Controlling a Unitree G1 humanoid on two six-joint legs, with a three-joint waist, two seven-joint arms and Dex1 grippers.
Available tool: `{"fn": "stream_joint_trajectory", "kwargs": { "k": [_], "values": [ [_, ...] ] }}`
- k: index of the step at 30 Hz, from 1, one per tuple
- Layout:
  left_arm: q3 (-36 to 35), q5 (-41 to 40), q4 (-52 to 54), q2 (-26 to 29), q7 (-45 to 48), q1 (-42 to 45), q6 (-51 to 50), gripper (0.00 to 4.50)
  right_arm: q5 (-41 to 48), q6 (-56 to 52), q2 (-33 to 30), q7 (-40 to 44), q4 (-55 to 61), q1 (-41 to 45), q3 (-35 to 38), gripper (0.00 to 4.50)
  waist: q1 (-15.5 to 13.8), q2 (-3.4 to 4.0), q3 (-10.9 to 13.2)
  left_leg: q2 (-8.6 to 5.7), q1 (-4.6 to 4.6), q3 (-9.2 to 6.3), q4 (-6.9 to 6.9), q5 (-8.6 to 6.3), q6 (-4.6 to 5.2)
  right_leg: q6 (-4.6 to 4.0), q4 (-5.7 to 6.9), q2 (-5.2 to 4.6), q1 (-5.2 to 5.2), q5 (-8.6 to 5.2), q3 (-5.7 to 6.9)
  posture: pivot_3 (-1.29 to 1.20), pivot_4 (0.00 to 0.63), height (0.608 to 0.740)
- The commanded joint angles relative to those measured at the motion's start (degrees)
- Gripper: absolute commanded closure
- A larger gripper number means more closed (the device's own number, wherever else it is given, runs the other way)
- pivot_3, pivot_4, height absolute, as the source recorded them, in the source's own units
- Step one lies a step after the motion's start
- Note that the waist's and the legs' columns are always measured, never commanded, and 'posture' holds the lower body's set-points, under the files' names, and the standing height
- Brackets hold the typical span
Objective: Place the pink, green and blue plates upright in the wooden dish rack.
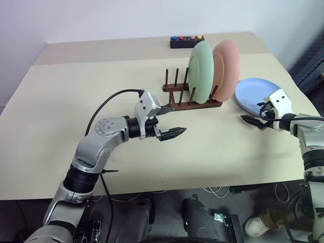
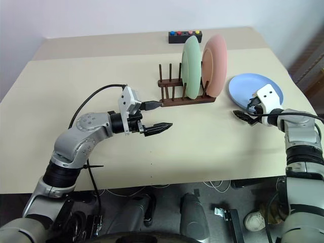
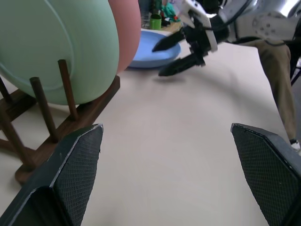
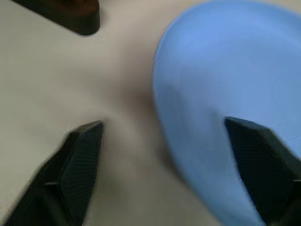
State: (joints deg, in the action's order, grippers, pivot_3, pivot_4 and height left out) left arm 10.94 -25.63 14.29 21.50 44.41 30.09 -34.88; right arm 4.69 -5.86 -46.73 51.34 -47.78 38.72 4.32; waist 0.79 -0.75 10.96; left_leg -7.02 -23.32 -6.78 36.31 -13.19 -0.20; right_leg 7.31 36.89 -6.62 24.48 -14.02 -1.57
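Observation:
The green plate (image 1: 201, 71) and the pink plate (image 1: 228, 67) stand upright side by side at the right end of the wooden dish rack (image 1: 177, 101). To the right of the rack, the blue plate (image 1: 259, 93) lies flat on the table. My right gripper (image 1: 251, 112) is open at the blue plate's near-left rim. In the right wrist view one finger is over the blue plate (image 4: 225, 94) and the other over bare table. My left gripper (image 1: 178, 119) is open and empty, pointing right just in front of the rack.
A black box with coloured buttons (image 1: 186, 41) sits at the table's far edge behind the rack. The beige table (image 1: 76, 96) stretches bare to the left. Several empty pegs (image 1: 176, 77) stand on the rack's left half. The table's right edge lies close beyond the blue plate.

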Motion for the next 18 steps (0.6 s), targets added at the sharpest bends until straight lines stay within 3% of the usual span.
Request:
{"fn": "stream_joint_trajectory", "kwargs": {
  "k": [1, 5, 9, 18],
  "values": [
    [-0.16, -0.39, 1.88, -0.52, -0.07, 1.44, 0.16, 0.0, -0.29, 0.16, -0.26, 0.07, -0.14, 1.7, 0.27, 2.4, 0.1, 0.0, 0.0, 0.0, 0.01, 0.0, 0.0, 0.11, -0.18, 0.0, 0.01, 0.0, 0.0, 0.0, 0.0, 0.0, 0.15, 0.74],
    [-0.2, -0.44, 1.97, -0.75, 0.17, 1.72, 0.11, 0.0, -0.45, 0.58, -0.66, -1.72, -0.68, 2.65, 0.88, 4.42, 0.01, 0.0, 0.0, 0.01, 0.01, 0.0, 0.0, 0.13, -0.21, 0.0, 0.01, 0.01, 0.0, 0.0, 0.0, 0.0, 0.15, 0.74],
    [-0.22, -0.26, 1.73, -0.51, 0.56, 1.61, 0.36, 0.0, -0.27, 1.47, -0.74, -3.18, -1.54, 3.64, 1.71, 4.47, -0.03, -0.01, 0.0, 0.0, 0.01, 0.0, 0.0, 0.13, -0.22, 0.0, 0.0, 0.01, -0.01, 0.0, 0.0, 0.0, 0.15, 0.74],
    [-1.02, 0.02, 0.23, -0.38, 1.03, 2.32, 1.67, 0.0, 3.21, 5.97, -0.8, -17.65, -4.25, 15.19, 9.91, 4.47, 0.16, 0.01, 0.0, 0.01, 0.01, 0.01, -0.03, 0.13, -0.23, 0.0, 0.01, 0.01, 0.01, 0.0, -0.01, 0.0, 0.15, 0.74]
  ]
}}
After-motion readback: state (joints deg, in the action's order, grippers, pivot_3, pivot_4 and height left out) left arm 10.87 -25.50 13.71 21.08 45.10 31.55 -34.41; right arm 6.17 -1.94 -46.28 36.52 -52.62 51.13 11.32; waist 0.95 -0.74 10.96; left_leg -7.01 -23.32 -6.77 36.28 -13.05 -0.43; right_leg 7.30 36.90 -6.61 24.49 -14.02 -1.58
